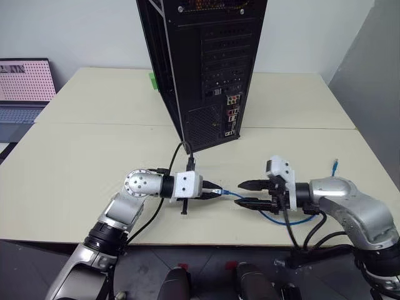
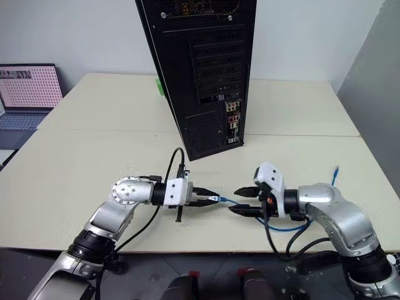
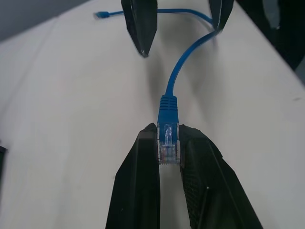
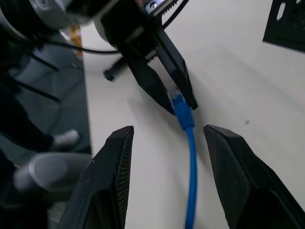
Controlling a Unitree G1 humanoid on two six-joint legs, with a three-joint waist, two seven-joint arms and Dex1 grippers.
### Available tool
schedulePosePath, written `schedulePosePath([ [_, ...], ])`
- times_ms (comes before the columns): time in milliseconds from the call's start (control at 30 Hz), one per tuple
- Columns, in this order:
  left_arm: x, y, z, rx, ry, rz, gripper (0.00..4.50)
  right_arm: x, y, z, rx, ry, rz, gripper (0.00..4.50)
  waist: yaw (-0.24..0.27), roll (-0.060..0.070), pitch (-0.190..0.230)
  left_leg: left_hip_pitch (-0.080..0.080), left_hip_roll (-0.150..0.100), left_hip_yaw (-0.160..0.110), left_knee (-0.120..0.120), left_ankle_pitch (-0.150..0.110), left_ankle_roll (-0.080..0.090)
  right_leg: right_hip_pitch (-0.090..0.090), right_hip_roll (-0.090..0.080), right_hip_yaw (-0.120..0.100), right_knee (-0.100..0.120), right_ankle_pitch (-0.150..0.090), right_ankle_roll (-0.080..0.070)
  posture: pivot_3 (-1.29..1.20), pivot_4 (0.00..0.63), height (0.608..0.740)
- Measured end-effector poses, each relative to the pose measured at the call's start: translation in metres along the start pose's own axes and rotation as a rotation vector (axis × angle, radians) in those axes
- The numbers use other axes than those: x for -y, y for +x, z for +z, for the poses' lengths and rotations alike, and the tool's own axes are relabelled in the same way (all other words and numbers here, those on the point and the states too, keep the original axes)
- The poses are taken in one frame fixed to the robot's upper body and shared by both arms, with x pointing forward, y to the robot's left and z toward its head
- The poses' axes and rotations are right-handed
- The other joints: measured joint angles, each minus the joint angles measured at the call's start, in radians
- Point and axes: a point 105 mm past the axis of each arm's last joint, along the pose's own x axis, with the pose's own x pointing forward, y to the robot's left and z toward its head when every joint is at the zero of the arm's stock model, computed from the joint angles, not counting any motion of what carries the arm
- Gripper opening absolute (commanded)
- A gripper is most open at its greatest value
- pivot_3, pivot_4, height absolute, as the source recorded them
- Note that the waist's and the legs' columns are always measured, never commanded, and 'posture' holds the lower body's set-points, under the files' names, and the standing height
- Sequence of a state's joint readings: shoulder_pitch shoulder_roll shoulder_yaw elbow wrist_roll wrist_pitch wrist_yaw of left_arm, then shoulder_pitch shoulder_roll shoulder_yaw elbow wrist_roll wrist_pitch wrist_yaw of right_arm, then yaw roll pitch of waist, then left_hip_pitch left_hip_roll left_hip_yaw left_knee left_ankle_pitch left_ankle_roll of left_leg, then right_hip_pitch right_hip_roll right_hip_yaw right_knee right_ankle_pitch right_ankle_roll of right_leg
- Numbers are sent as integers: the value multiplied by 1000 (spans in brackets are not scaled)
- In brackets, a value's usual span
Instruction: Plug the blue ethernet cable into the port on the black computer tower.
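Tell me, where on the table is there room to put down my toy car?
The table is bare on the robot's left, between the laptop and the tower. It is also bare on the right, beside the tower. The near middle is crowded: the left gripper pinches the cable plug, and the open right gripper sits around the cord.

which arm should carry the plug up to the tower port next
Right. The left gripper is shut on the blue ethernet cable at its clear plug, while the right gripper has open jaws straddling the cord. The port sits ahead on the black computer tower.
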State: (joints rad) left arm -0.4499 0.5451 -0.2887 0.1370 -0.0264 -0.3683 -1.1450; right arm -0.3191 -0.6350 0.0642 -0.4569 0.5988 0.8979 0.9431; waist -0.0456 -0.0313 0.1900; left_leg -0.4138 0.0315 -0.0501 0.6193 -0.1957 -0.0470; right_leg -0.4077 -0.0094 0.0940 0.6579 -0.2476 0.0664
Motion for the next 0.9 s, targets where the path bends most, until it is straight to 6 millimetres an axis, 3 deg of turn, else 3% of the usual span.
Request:
schedulePosePath([
  [133,4,2,1,31,223,43,313,-2,4,6,73,104,0,2342,4,0,0,-1,0,0,1,0,0,0,0,0,0,0,0,0,150,740],
  [267,-4,6,14,113,397,118,313,-4,12,5,88,158,2,2342,14,0,0,-2,0,0,4,0,0,0,0,0,0,0,1,0,150,740],
  [600,-15,3,26,170,556,195,313,1,18,2,94,215,-8,2342,13,0,0,-2,0,0,4,0,0,0,0,0,1,0,1,0,150,740],
  [900,-14,1,27,178,602,216,312,4,19,1,99,252,-9,110,13,0,0,-2,0,0,4,0,0,0,0,-1,1,0,1,0,150,740],
])
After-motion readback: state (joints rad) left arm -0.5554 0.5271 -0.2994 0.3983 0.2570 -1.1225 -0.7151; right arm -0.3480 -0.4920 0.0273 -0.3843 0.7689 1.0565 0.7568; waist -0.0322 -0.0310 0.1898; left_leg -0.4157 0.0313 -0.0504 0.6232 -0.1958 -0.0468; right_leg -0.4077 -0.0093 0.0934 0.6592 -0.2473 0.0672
